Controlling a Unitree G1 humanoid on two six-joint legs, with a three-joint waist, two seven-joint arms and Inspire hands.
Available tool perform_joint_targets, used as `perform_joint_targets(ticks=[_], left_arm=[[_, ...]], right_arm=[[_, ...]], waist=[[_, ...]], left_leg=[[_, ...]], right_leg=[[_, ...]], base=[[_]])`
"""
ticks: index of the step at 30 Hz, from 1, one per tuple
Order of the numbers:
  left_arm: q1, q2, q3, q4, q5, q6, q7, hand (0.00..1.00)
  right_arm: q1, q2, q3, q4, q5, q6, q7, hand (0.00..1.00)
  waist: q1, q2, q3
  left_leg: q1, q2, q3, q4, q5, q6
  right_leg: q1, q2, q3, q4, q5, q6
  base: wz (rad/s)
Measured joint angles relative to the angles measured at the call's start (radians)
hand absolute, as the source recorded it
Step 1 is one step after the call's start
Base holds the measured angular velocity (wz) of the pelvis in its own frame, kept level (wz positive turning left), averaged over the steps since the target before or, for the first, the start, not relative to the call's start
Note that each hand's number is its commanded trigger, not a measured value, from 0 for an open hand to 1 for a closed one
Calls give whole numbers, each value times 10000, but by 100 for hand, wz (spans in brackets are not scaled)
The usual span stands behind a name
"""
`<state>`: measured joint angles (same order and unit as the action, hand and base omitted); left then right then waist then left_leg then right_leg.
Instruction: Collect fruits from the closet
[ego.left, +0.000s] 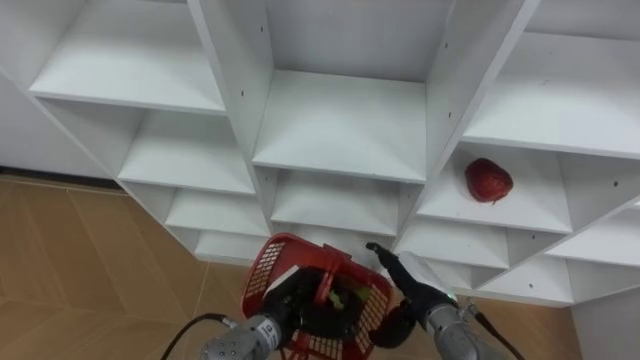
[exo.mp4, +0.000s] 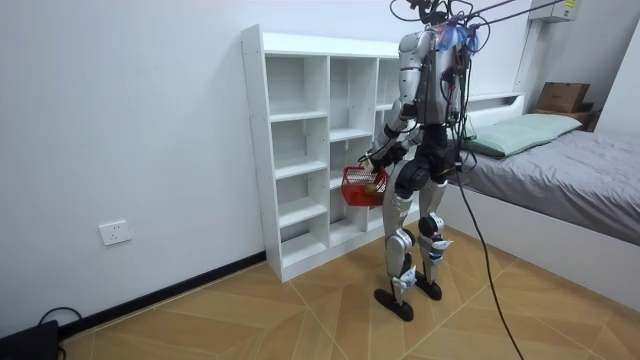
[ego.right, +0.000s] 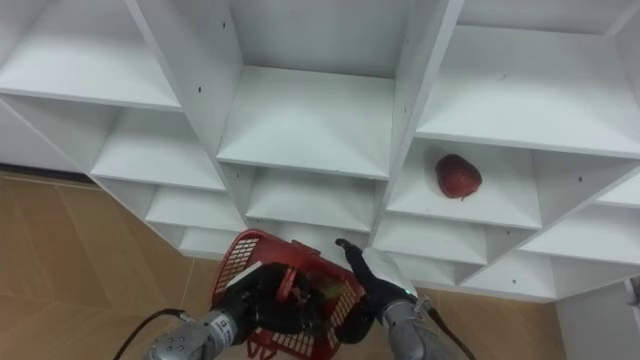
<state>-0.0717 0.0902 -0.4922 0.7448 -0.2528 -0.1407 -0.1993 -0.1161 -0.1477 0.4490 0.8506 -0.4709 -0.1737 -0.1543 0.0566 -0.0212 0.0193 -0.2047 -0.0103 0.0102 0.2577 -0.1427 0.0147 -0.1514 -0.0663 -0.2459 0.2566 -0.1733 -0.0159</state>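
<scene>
A: fruit status?
B: 1 red fruit (ego.left: 488, 180), round and glossy, right of centre in the frame. It sits on a shelf in the closet (ego.left: 340, 130), right column.
A: hands?
B: right hand (ego.left: 405, 272) at bottom centre, released, fingers straight and pointing up at the shelves, well below the fruit. left hand (ego.left: 290, 303) just left of it, clenched on the red basket (ego.left: 265, 270).
A: basket contents?
B: plastic mesh, 1 yellow-green item (ego.left: 346, 295) inside, too small to tell. Closet is flat white boards with open square bays.
</scene>
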Motion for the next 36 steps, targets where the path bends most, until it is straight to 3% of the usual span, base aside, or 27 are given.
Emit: perform_joint_targets(ticks=[10, 17, 25, 30, 36], left_arm=[[17, 93, -11, 1, -2, 0, 3, 100], [296, 429, -4, 14, 37, 12, 227, 100], [710, 568, 144, 223, 30, 42, 633, 100], [891, 867, 330, 179, -60, 147, 819, 100], [915, 783, 896, -39, -194, 92, 1052, 100]], right_arm=[[20, -30, 5, -6, 38, -1, -2, 0], [195, -84, -11, -22, 103, 9, 99, 0], [325, -256, -27, -614, 552, 18, 582, 0], [643, -376, -132, -1419, 1510, 68, 619, 0], [1265, -465, -484, -2295, 2064, 86, 406, 0]], waist=[[16, 116, -52], [-3, 164, -89], [-94, 118, -88], [-228, -2, -74], [-248, -88, -72]], left_leg=[[71, -7, 6, -12, 0, 0], [590, 0, 116, -316, 0, 0], [1129, 18, 316, -571, 0, 0], [1438, 31, 322, -693, -2, -4], [1815, 67, 705, -933, -2, -3]], right_leg=[[82, -10, -30, -16, 0, 2], [453, 34, 129, -159, -9, 17], [892, 61, 257, -377, -2, 37], [1147, 125, 332, -546, -7, 44], [1206, 164, 581, -521, -5, 47]], base=[[0], [-6], [-6], [-1], [-18]])
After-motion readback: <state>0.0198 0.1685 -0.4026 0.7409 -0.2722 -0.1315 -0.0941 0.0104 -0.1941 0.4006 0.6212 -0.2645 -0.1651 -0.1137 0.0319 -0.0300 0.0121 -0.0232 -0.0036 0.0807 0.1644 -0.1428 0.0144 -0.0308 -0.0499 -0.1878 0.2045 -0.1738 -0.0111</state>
